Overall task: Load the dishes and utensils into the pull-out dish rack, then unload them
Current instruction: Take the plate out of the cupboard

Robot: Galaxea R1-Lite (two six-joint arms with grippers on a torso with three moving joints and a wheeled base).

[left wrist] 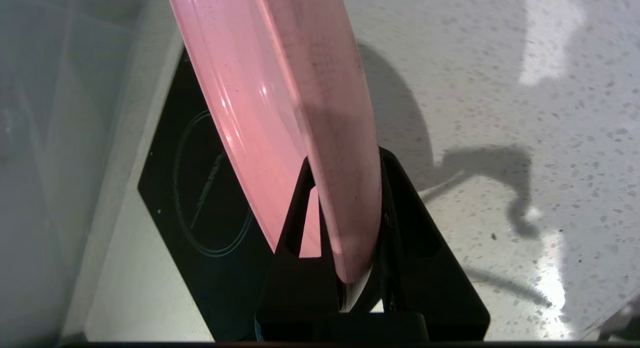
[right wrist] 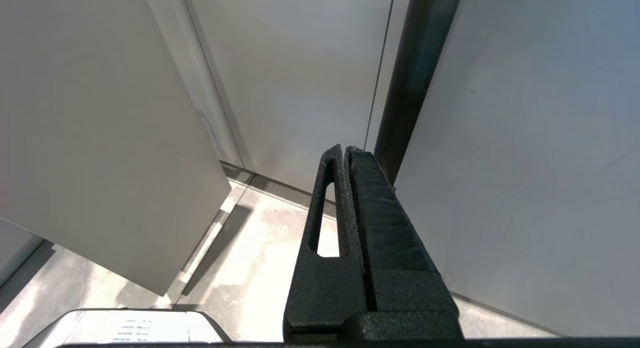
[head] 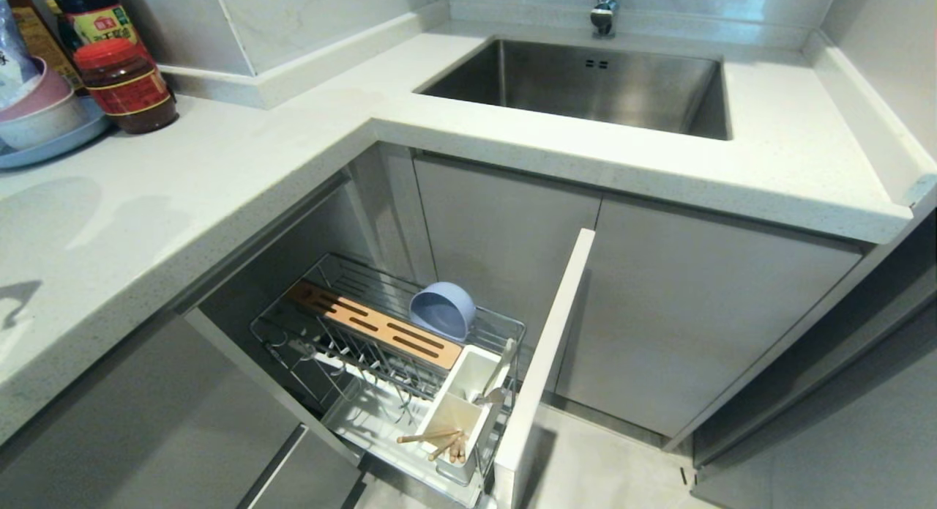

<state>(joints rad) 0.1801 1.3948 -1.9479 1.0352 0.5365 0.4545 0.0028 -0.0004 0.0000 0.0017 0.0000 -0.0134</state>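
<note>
My left gripper [left wrist: 345,160] is shut on the rim of the pink plate [left wrist: 280,87], held on edge above the speckled countertop [left wrist: 500,87]; this gripper does not show in the head view. The pull-out dish rack [head: 337,362] stands drawn out below the counter. A pale blue-grey bowl [head: 441,311] lies tipped on its side at the rack's back. In the rack's white utensil box [head: 457,406] lie the wooden chopsticks [head: 439,441], and metal utensils [head: 496,381] stand upright. My right gripper [right wrist: 345,150] hangs shut and empty near the cabinet doors, above the floor.
A black square slab [left wrist: 200,198] lies on the counter under the plate, beside a wall. A slotted wooden board [head: 373,324] tops the rack. The rack's pale front panel [head: 545,362] juts out. On the counter at the far left stand sauce jars [head: 124,84] and a blue plate of stacked bowls [head: 44,124]. The sink [head: 585,84] is behind.
</note>
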